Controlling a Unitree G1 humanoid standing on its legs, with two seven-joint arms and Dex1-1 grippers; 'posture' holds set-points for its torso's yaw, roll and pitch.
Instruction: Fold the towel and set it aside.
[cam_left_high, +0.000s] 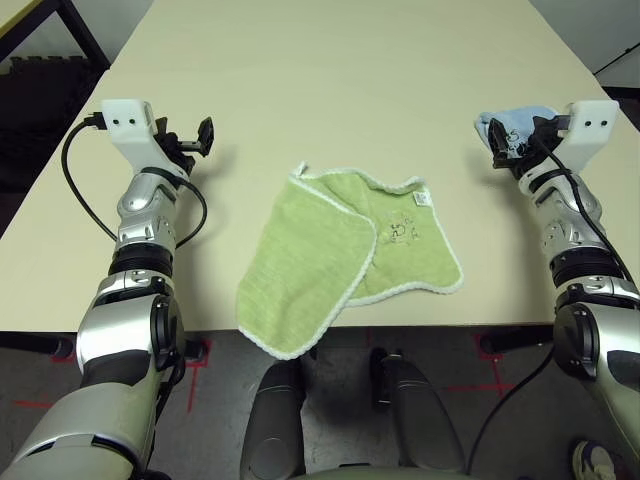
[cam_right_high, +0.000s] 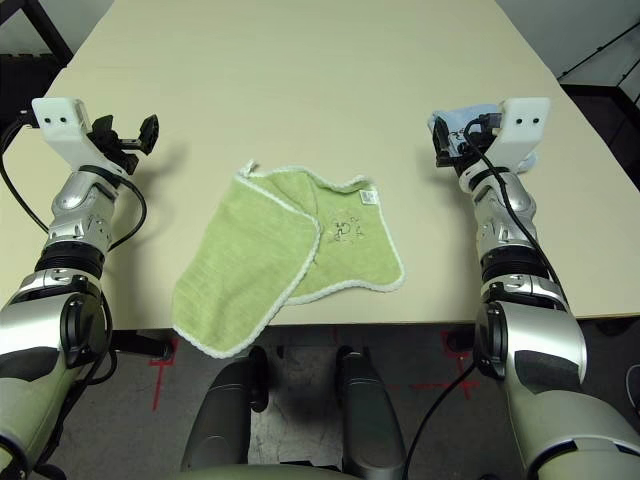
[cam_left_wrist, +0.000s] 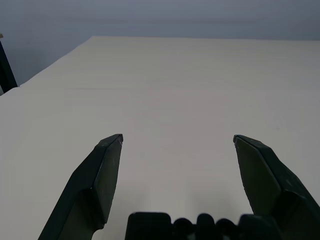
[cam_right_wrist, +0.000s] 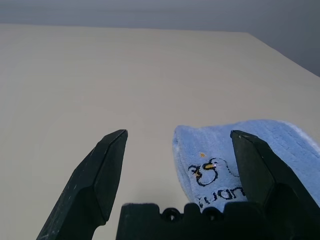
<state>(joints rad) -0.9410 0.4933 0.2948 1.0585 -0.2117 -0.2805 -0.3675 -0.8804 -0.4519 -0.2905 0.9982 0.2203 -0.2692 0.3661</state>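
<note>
Left eye view: towel (cam_left_high: 350, 255) at lower centre of the frame, on the table (cam_left_high: 330, 90), loosely doubled, one flap lying slantwise over the other and its lower corner hanging past the near edge; embroidered mark and white tag (cam_left_high: 421, 198) facing up. Judged as barely begun: no neat fold yet, edges not matched, nothing set aside. Left claw (cam_left_high: 196, 140) at upper left, well apart from the towel, gaping, empty. Right claw (cam_left_high: 506, 140) at upper right, likewise well apart from the towel, just above a blue cloth (cam_left_high: 510, 122). Right eye view: same layout, towel at lower centre between the two forearms, neither claw touching it. Left wrist view: both black fingers (cam_left_wrist: 100, 175) spread wide over bare table, nothing between them. Right wrist view: fingers (cam_right_wrist: 102, 175) spread wide as well, gripping nothing; blue cloth with a small dark embroidered figure lying beyond, partly behind one finger, contact impossible to tell. Left to do, by judgement: reaching in, squaring the fold, moving the towel aside.
</note>
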